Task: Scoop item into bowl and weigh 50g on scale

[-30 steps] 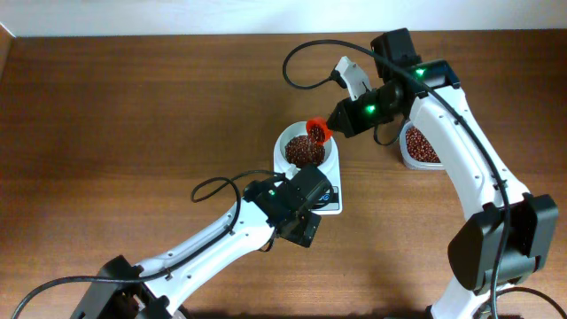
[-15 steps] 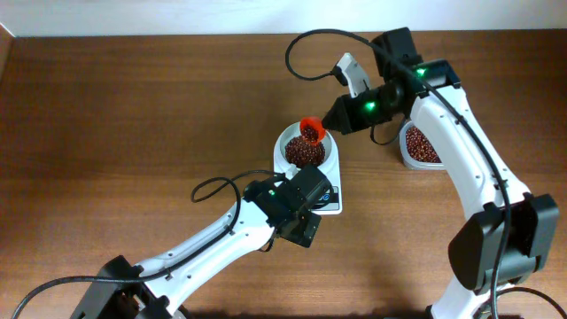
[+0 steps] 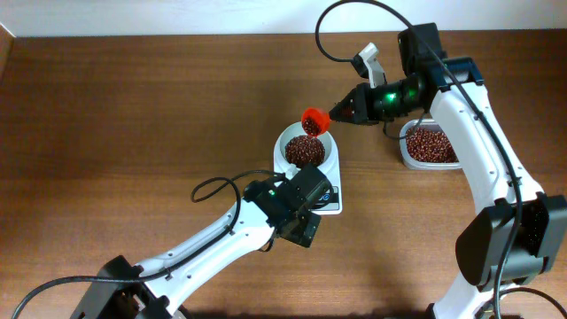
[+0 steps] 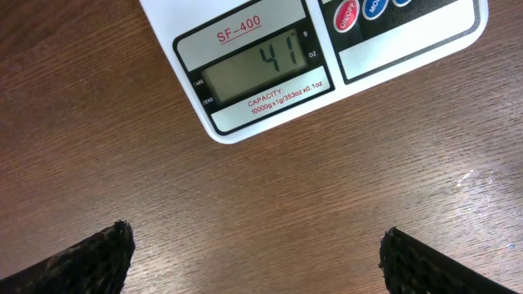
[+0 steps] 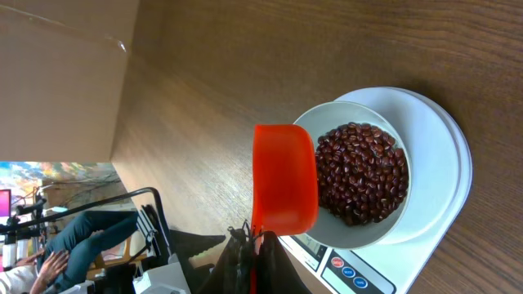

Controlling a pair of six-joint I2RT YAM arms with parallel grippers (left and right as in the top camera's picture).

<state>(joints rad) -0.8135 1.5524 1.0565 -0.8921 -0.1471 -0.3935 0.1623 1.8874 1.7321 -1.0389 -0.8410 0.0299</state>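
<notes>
The white bowl (image 3: 304, 142) stands on the white scale (image 3: 330, 197) and holds a heap of dark reddish-brown beans (image 3: 304, 151); the bowl (image 5: 425, 188) and beans (image 5: 361, 171) also show in the right wrist view. The scale's display (image 4: 263, 71) reads 41. My right gripper (image 3: 347, 113) is shut on the handle of an orange scoop (image 3: 313, 119), which hovers at the bowl's far rim; the scoop (image 5: 283, 189) is seen from its back. My left gripper (image 4: 253, 269) is open and empty, low over the table just in front of the scale.
A clear plastic tub (image 3: 431, 145) with more beans stands to the right of the scale, under my right arm. The left arm (image 3: 221, 239) stretches from the front edge toward the scale. Bare wooden tabletop lies all around.
My right gripper has turned with the scoop, but has hardly moved from its place at the bowl's far rim. The left arm has not moved.
</notes>
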